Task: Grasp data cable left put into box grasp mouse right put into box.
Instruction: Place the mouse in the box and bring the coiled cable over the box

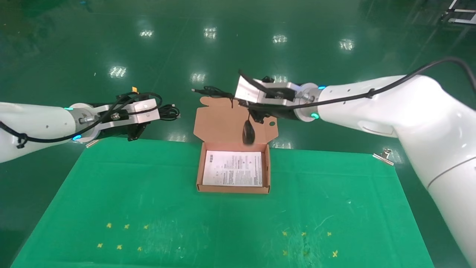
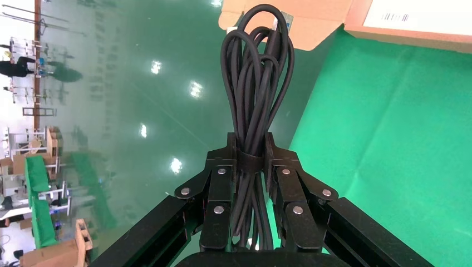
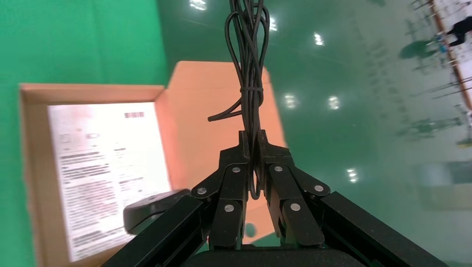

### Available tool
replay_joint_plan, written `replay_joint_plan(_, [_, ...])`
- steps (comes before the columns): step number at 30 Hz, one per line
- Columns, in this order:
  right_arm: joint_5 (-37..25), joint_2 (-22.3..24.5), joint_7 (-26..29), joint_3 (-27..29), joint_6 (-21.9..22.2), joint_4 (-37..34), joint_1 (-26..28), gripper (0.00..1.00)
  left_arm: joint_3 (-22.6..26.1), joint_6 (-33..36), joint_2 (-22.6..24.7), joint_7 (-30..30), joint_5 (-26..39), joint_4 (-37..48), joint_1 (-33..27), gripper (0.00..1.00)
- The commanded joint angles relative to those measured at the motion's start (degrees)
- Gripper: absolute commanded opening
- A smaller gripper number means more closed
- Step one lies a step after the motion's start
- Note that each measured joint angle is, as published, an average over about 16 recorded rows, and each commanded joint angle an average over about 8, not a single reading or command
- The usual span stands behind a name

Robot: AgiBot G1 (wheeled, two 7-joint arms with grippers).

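At left, beyond the cloth's edge, the left gripper (image 2: 249, 161) clamps the data cable (image 2: 257, 72). Centre: the box (image 1: 200, 169) lies open. Right gripper (image 3: 251, 158) pinches only the cord; the dangling mouse (image 1: 248, 133) could swing and miss the box.

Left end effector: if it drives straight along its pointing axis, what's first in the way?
Likely the box's open lid. The left end effector, shut on the data cable, points at the lid flap in the left wrist view. In the head view it hangs beyond the table's far-left edge; depth is unclear.
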Motion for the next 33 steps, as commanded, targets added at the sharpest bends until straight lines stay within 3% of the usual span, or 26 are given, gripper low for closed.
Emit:
replay_joint_plan(1, [0.8, -0.3, -0.8, -0.3, 0.0, -1.0, -0.4, 0.00, 0.0, 0.2, 0.0, -0.4, 0.4, -0.3, 0.1, 0.00])
replay_joint_plan(17, [9.3, -1.1, 0.6, -9.1, 1.6, 0.9, -4.1, 0.00, 0.0, 0.4, -0.1, -1.1, 0.9, -0.9, 0.3, 0.00])
replay_joint_plan(33, [19.7, -1.3, 5.8, -21.1, 8.3, 2.7, -4.6, 0.00, 0.0, 0.4, -0.1, -1.2, 1.0, -1.0, 0.3, 0.00])
